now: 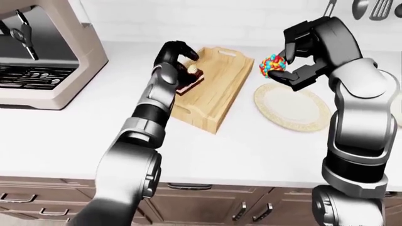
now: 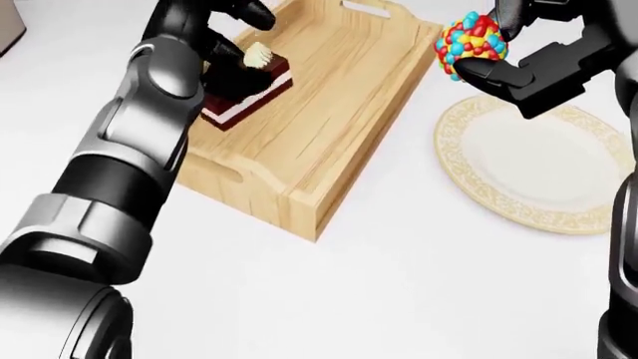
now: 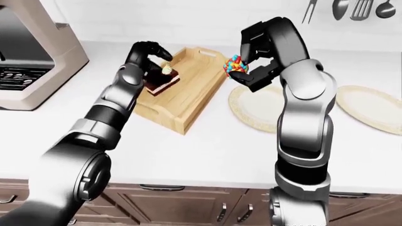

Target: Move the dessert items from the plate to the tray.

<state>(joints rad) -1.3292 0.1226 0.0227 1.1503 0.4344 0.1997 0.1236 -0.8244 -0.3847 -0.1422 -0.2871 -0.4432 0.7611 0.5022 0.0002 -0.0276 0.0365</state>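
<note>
A chocolate cake slice (image 2: 251,88) with a cream swirl lies tilted just inside the left wall of the wooden tray (image 2: 334,105). My left hand (image 2: 234,46) curls round it, thumb side against the slice and one finger arched above the cream. My right hand (image 2: 491,46) is shut on a colourful sprinkle ball (image 2: 473,39) and holds it in the air over the gap between the tray's right rim and the gold-rimmed plate (image 2: 544,176). The plate holds nothing.
A beige coffee machine (image 1: 44,56) stands at the counter's left. A second plate (image 3: 372,106) lies further right. Utensils (image 1: 367,7) hang on the wall at top right. Cabinet drawers (image 1: 188,207) run below the counter edge.
</note>
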